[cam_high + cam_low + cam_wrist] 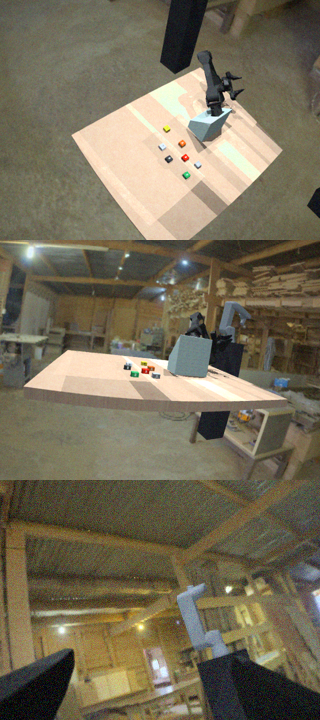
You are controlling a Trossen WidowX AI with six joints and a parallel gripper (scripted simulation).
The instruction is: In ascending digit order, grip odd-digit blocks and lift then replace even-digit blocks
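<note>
Several small blocks lie in a cluster on the wooden table [116, 167] [90, 384]: yellow [166, 128] [143, 363], orange [182, 143] [151, 368], white [162, 146] [128, 364], black [168, 158] [127, 367], red [185, 157] [145, 370], grey [197, 164] [155, 375] and green [186, 175] [134, 374]. Their digits are too small to read. My gripper [236, 85] [154, 661] is open and empty. It is raised behind the arm's base and points away from the blocks, far from all of them. The wrist view shows the workshop and no block.
The arm stands on a pale blue base box [206, 126] [189, 358] just beyond the blocks. A black column [182, 33] [227, 358] rises behind the table. A grey bent post [230, 317] [195, 615] stands behind the base.
</note>
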